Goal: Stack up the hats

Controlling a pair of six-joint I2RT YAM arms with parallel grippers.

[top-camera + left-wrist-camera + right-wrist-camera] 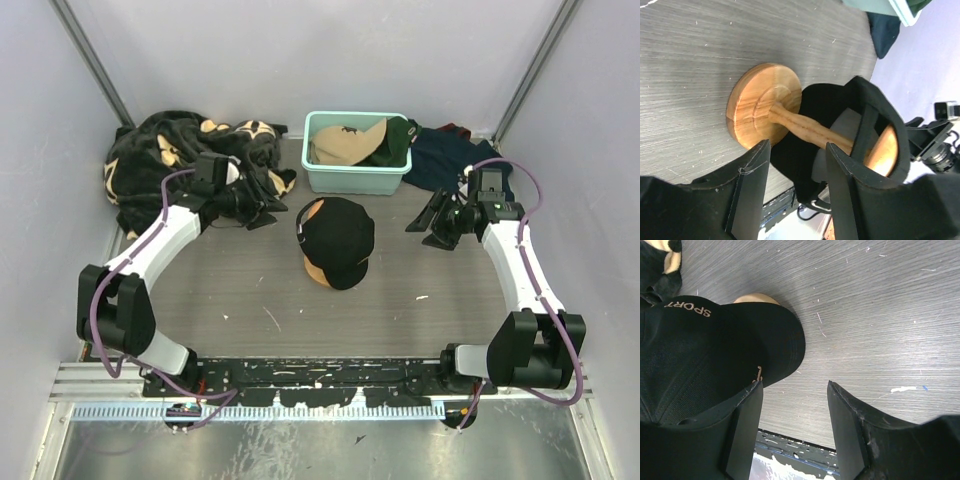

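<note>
Left gripper (799, 147), parted and empty, should move in and grip the black fabric cap (875, 100) ahead seated on its round wooden stand (762, 107).

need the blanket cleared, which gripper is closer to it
Left. The left gripper is at the edge of the black blanket; the right gripper is well away, beyond the black cap.
</note>
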